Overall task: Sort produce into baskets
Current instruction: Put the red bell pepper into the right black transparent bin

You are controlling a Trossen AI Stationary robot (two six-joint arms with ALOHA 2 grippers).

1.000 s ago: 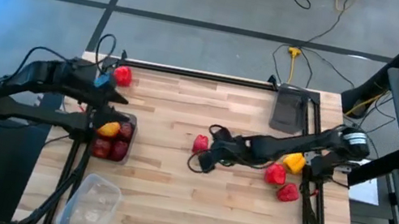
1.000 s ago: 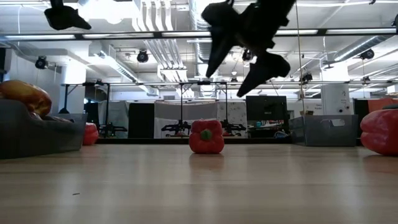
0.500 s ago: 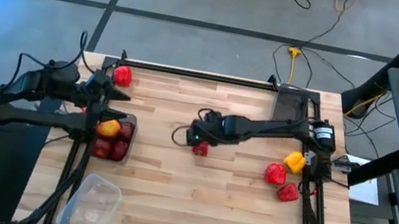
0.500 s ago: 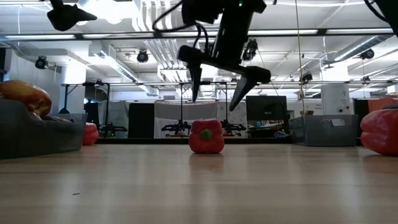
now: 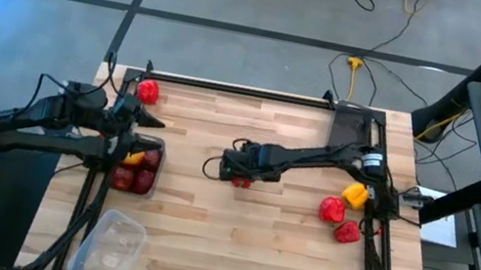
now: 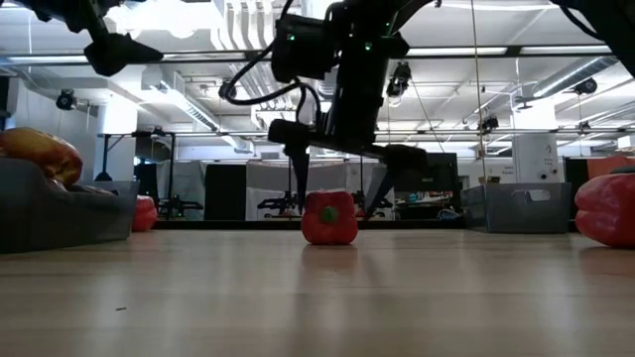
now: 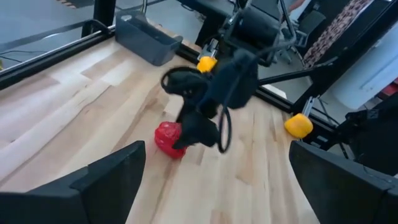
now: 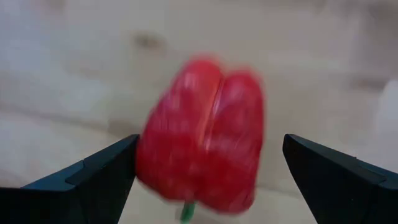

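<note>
Both arms are matte black all over, built from slim tubular links with chunky, blocky joints. The right arm (image 5: pixel 336 157) carries a pale silver ring near its base joint, and thin black cables loop loosely beside its wrist. Small green lights glow on that wrist housing. The left arm (image 5: pixel 36 114) trails looping black cables too. Each tool's fingers (image 8: pixel 93 177) are flat, dark, wedge-shaped blades.

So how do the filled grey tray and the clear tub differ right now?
The grey tray by the left gripper holds maroon and yellow produce; the clear tub holds none. The tray is dark and opaque, the tub see-through. Both sit along the table's left edge.
</note>
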